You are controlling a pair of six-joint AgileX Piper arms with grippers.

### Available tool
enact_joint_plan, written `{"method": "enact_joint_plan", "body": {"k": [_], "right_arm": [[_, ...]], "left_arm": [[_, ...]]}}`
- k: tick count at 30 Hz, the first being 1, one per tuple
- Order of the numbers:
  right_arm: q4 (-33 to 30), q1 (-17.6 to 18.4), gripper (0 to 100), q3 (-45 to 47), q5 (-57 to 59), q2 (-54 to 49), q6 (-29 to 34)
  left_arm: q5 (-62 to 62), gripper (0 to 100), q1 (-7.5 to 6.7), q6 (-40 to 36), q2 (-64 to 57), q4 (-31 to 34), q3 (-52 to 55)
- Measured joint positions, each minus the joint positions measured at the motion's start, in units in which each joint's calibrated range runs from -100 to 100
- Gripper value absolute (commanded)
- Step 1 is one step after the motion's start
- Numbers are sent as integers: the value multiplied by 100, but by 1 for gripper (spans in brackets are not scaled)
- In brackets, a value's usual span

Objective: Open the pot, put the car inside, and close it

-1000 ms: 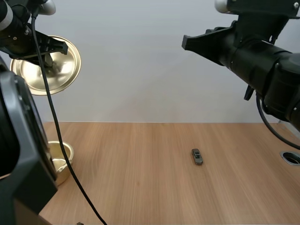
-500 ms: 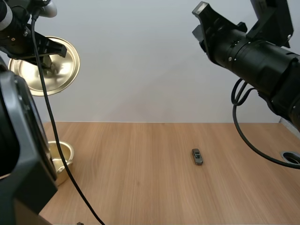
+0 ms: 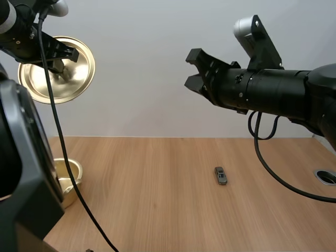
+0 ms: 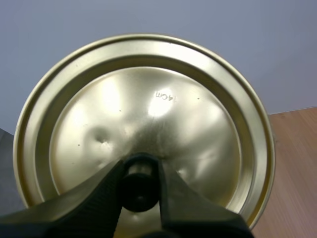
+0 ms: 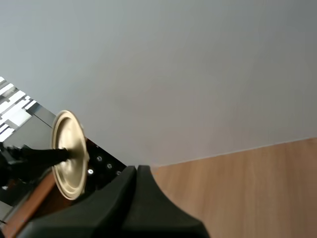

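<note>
A plain pale grey wall (image 3: 157, 79) stands behind a light wooden table (image 3: 157, 210) with grain running away from the camera.

High at the left of the high view, my left gripper (image 3: 56, 63) is raised well above the table. It is clamped on the black knob (image 4: 140, 182) of a round, shiny gold lid (image 3: 73, 79). The left wrist view shows the two black fingers (image 4: 94, 198) pinching that knob from either side. The lid's gold face is dished and ringed, and it shows against the wall. The lid is tilted so that its gold face turns towards the camera in the high view.

The gold pot (image 3: 71, 176) sits uncovered on the table near its left edge, below the raised lid. It is partly hidden behind the dark body of the left arm.

The car (image 3: 221, 175), a small grey toy, lies flat on the bare wood right of centre. It is well apart from the pot and nothing touches it.

My right gripper (image 3: 191, 69) hangs in the air, higher than the car and a little left of it, pointing left. In the right wrist view its fingers (image 5: 143, 188) lie together as one dark wedge, holding nothing. Beyond them that view shows the lid edge-on, with the left gripper at its knob
</note>
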Motion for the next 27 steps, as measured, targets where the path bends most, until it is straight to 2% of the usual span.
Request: {"method": "enact_joint_plan", "body": {"k": [8,9,12,14,16,17,27], "right_arm": [[-1312,0,0,0,-1816,637,222],[-1491,0,3,0,-1931,728,224],[-2028,0,38,0,-2022,1095,224],[-2354,0,67,0,-1909,1344,245],[-2712,0,85,0,-1844,1648,369],[-2856,0,88,0,-1844,1771,445],[-4568,0,87,0,-2228,2911,430]], "left_arm": [[0,0,0,184,0,-87,0],[0,0,0,220,0,-118,0],[0,0,0,322,0,-198,0],[0,0,0,334,0,-258,0],[0,0,0,334,0,-305,0],[0,0,0,334,0,-315,0],[0,0,0,334,0,-329,0]]}}
